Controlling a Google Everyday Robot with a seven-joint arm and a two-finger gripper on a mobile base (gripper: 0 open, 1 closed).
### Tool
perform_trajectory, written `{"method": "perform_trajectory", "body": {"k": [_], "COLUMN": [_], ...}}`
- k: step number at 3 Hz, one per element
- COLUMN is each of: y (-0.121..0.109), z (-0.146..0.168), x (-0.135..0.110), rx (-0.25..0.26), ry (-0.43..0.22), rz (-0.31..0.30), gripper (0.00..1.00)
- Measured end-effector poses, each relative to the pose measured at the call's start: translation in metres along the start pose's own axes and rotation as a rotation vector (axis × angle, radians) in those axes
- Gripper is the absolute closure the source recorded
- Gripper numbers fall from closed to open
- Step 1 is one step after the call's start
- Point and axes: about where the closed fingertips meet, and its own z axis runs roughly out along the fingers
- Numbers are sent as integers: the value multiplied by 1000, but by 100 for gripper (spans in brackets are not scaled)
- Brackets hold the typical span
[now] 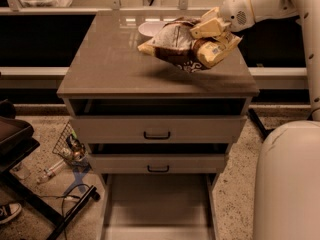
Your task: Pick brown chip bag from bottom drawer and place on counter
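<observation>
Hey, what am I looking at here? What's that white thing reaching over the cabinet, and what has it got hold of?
That white thing is a robot arm reaching in from the right. A single camera looks down on a drawer cabinet from the front. At the arm's end is its tool, two tan fingers opening around the brown chip bag, held over the counter. A white bowl sits on the counter behind the bag. Lower down, the bottom drawer is pulled out.
</observation>
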Motion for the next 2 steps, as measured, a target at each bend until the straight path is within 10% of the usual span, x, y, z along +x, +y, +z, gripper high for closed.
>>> {"method": "perform_trajectory", "body": {"k": [2], "y": [-2], "z": [8], "x": [0], "rx": [-5], "ry": [-4], "rz": [2], "gripper": [15]}}
